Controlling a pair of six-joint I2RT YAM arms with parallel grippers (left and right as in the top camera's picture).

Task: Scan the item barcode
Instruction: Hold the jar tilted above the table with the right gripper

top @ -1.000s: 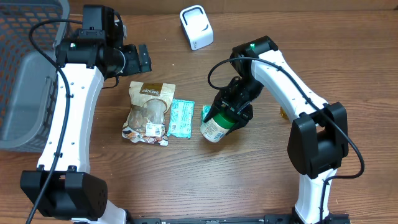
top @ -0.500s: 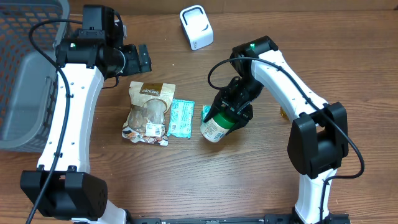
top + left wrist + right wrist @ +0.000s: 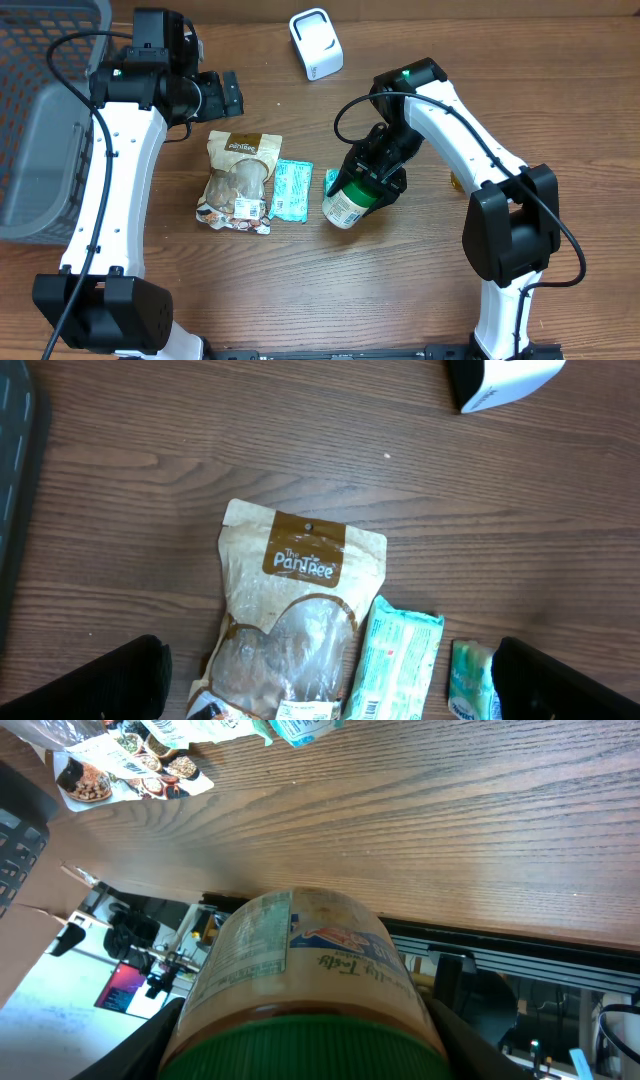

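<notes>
Nothing has moved: the jar (image 3: 345, 206) is kept clamped in the right pincer (image 3: 374, 180), well apart from the scanner (image 3: 316, 43), so scanning is stalled; the left pincer (image 3: 220, 95) is spread empty.

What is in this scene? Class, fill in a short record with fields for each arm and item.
Right gripper: shut on jar, near its green lid
Left gripper: open, empty, near pouch
Table: pouch, packet beside it
Scanner: white, far side, apart from jar
Basket: left edge
</notes>
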